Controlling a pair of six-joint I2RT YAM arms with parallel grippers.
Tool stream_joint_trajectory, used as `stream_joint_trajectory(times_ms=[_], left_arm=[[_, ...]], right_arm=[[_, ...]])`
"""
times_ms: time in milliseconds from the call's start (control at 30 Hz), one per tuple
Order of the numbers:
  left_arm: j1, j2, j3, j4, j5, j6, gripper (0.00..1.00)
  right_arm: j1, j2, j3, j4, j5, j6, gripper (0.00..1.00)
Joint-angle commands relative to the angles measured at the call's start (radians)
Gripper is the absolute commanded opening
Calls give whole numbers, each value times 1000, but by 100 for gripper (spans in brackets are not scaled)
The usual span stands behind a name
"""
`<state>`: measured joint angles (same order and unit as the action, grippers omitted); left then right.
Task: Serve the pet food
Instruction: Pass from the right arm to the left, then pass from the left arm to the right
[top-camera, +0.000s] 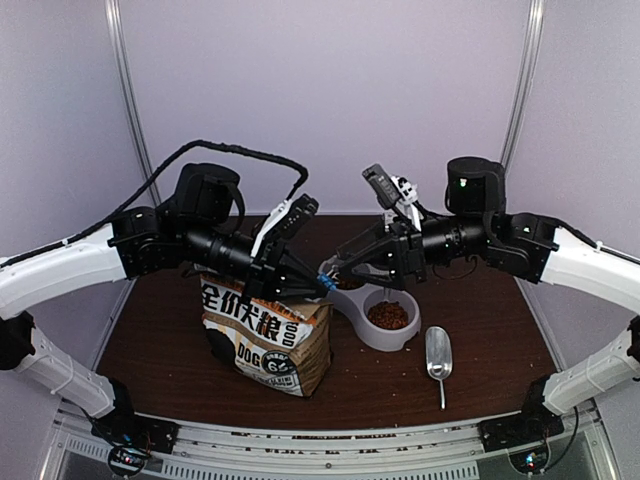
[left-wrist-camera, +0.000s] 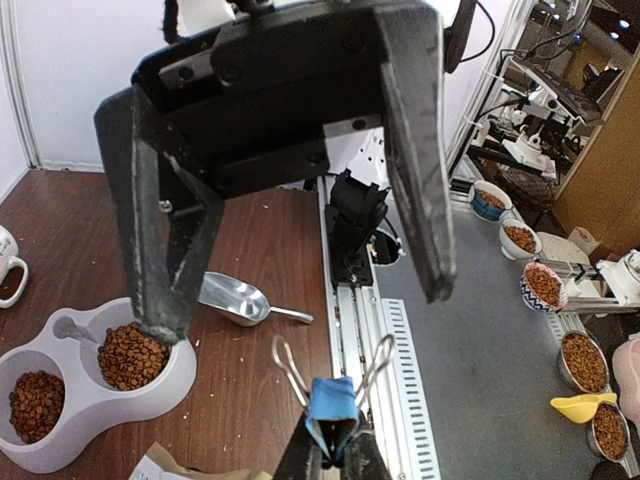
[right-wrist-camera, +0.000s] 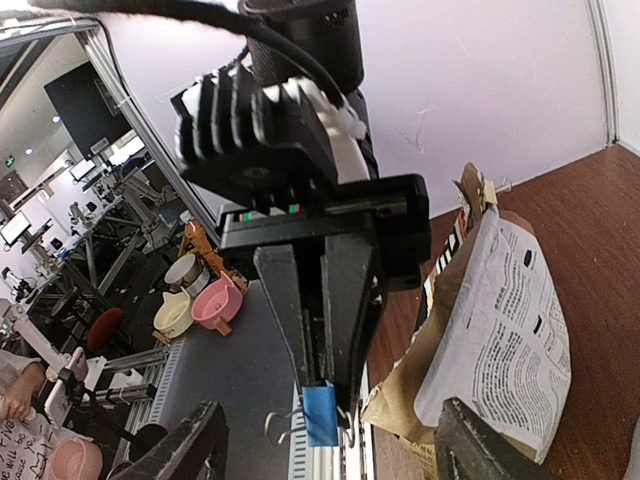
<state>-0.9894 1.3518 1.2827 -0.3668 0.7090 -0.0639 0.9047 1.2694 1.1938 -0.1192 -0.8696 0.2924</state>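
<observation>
The pet food is reddish-brown kibble (top-camera: 388, 315) lying in both wells of the grey double bowl (top-camera: 410, 338), and it shows again as kibble (left-wrist-camera: 130, 355) in the left wrist view. The printed DOG bag (top-camera: 265, 335) stands left of the bowl with its top open. Above the bag's top corner my left gripper (top-camera: 322, 284) is shut on a blue binder clip (left-wrist-camera: 333, 410). My right gripper (top-camera: 330, 271) faces it tip to tip, wide open and empty. In the right wrist view the clip (right-wrist-camera: 320, 415) sits between my spread fingers (right-wrist-camera: 205, 440).
A metal scoop (top-camera: 438, 352) lies on the brown table right of the bowl. A white mug (left-wrist-camera: 8, 265) stands at the table's far side. The aluminium rail (top-camera: 320, 440) runs along the front edge. Several bowls of kibble (left-wrist-camera: 545, 285) sit on the grey work surface beyond it.
</observation>
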Motion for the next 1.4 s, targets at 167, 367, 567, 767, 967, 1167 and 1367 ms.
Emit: stream_joint_trajectory(times_ms=[167, 367, 567, 767, 967, 1167, 1367], left_arm=[[-2, -21, -1, 43, -26, -12, 5], [-2, -14, 4, 39, -31, -13, 5], [-2, -14, 4, 39, -32, -14, 5], [-2, -16, 4, 36, -34, -13, 5], [-2, -13, 4, 18, -60, 3, 5], [-2, -14, 9, 5, -85, 20, 5], [-2, -14, 9, 5, -78, 24, 5]], right_arm=[[37, -5, 66, -184, 71, -129, 74], [65, 16, 90, -196, 94, -137, 73], [78, 36, 116, -214, 115, -139, 65], [86, 48, 133, -238, 131, -146, 46], [85, 45, 141, -247, 146, -142, 30], [85, 43, 142, -240, 144, -137, 35], [86, 44, 142, -234, 145, -134, 45]])
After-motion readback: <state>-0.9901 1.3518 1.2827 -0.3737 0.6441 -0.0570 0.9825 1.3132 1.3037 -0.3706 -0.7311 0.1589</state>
